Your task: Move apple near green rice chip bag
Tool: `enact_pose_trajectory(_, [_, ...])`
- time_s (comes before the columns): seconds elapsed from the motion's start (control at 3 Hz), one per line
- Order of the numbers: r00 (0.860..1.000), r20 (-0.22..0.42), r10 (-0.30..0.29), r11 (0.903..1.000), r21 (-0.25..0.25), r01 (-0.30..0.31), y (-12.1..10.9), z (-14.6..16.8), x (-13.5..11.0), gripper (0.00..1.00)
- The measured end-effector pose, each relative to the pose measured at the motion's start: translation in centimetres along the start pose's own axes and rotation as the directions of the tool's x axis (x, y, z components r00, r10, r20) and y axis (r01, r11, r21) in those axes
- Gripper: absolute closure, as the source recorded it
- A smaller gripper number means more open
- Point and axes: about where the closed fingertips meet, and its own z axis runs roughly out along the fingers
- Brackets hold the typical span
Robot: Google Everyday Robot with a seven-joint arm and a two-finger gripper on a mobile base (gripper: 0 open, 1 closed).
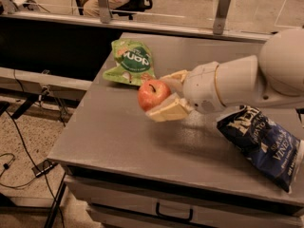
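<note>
Here the tool [157, 97] is closed around the red apple [153, 94], one finger above it and one below, holding it just off the grey counter [118, 141]. The apple sits right beside the green rice chip bag [132, 61]. A dark blue chip bag [263, 144] lies well to the right.

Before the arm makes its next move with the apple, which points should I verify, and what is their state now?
1. Round red apple clamped in the gripper, above the grey table: ok.
2. Light green glossy snack bag fully visible, close to the gripper: ok.
3. Bare table surface beside that bag for the apple: ok.
4. Dark blue chip bag clear of the arm: cannot tell.
</note>
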Motion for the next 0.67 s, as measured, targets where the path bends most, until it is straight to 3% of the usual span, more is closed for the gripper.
enact_pose_trajectory(0.67, [0.997,0.065,-0.049,0.9969,0.065,0.045,-8.4,3.2,-0.1,1.0])
